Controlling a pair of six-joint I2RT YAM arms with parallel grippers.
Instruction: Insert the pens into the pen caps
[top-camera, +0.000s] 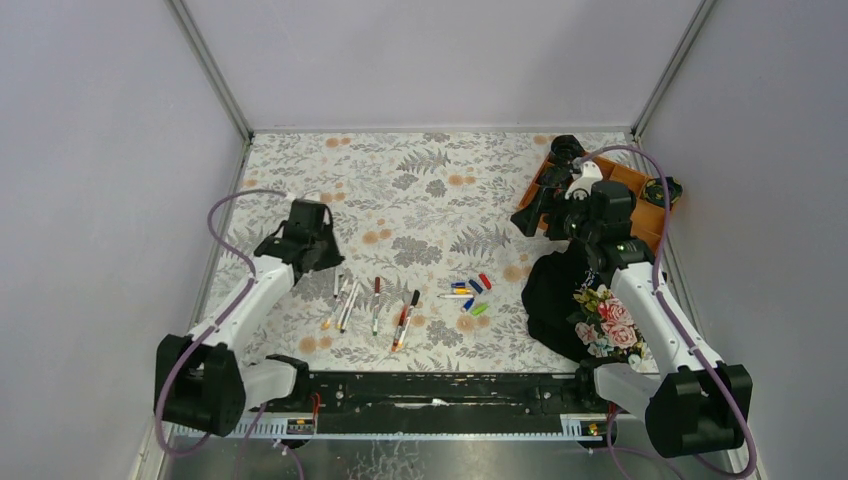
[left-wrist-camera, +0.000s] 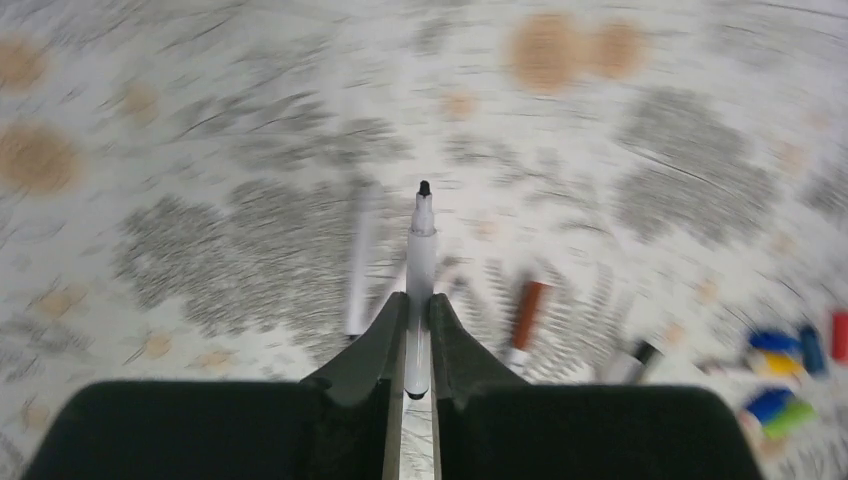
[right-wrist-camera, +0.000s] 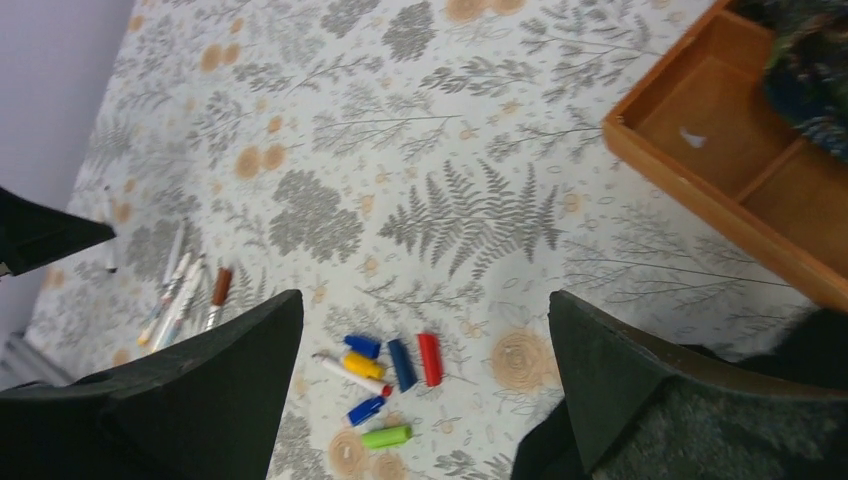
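Farthest left, the left gripper (top-camera: 311, 246) hangs over the flowered table (top-camera: 440, 180), and its wrist view shows the left gripper (left-wrist-camera: 418, 300) clamped tight on a white pen (left-wrist-camera: 421, 240). The barrel is pinched between the two dark fingers (left-wrist-camera: 372, 345) and the black tip points away from the camera. That view is badly blurred, so I cannot tell whether the pen's tip touches the table. Just right of the gripper lie the loose pens (top-camera: 346, 300), a small spread of slim white barrels. One has a reddish-brown end (top-camera: 377, 296), and a black-ended one (top-camera: 408, 312) lies further right. Nearer the middle of the table sit the pen caps (top-camera: 470, 292), a tight cluster well apart from the held pen. The right wrist view picks out the pen caps (right-wrist-camera: 385, 370) as blue, yellow, dark blue, red, blue again and green, with one short white pen beside the yellow cap. Right of them a black cloth (top-camera: 555, 290) with pink flowers lies by the right arm's base. Beyond it the right gripper (top-camera: 548, 212) hovers at the edge of a wooden tray (top-camera: 640, 195). In its own view the right gripper (right-wrist-camera: 422, 300) is spread wide and holds nothing, with the wooden tray (right-wrist-camera: 700, 130) at the upper right.
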